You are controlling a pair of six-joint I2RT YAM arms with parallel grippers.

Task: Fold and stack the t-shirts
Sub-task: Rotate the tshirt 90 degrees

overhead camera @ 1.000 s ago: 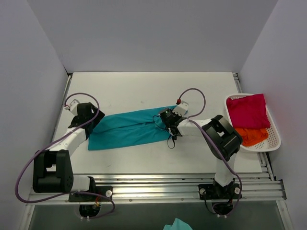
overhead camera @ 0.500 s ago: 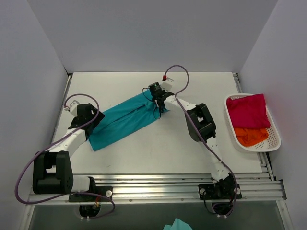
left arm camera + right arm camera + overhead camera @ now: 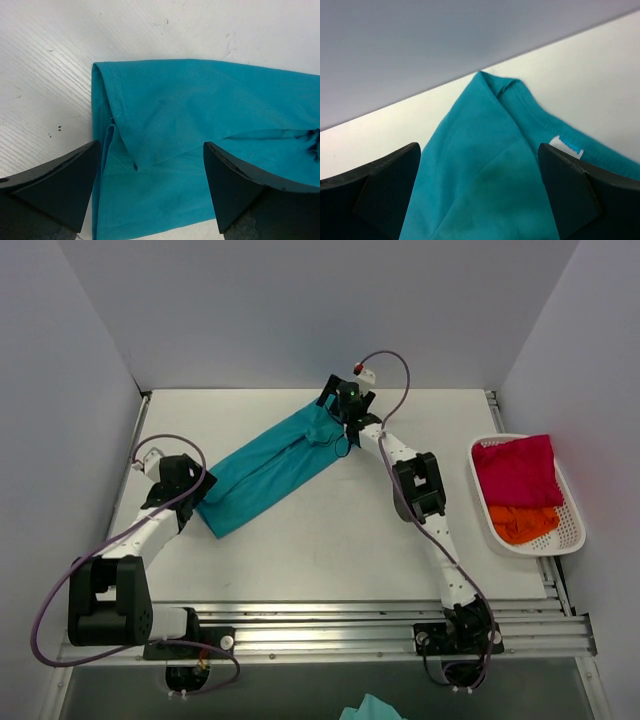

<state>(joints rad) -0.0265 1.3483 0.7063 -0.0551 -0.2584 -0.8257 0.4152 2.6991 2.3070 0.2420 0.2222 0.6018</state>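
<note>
A teal t-shirt [image 3: 270, 468], folded into a long strip, lies slantwise on the table from near left to far middle. My left gripper [image 3: 192, 496] hovers open over its near-left end, hem corner [image 3: 107, 85] ahead of the fingers [image 3: 55, 182]. My right gripper [image 3: 338, 406] stands open over the far end by the back wall, the cloth [image 3: 480, 165] lying loose between its fingers [image 3: 380, 187], and a white neck label [image 3: 565, 146] shows beside the right one. A crimson-magenta t-shirt [image 3: 515, 470] and an orange t-shirt [image 3: 525, 523] lie bunched in the basket.
The white slotted basket [image 3: 570, 502] stands at the right table edge. Grey walls enclose the table on the left, back and right; the back wall [image 3: 420, 45] is close in front of the right gripper. Aluminium rails [image 3: 330, 625] run along the near edge.
The right gripper carried the shirt's neck end from mid-table to the far middle, swinging the strip slantwise, and its jaws have now come open. The left arm has stayed still.
</note>
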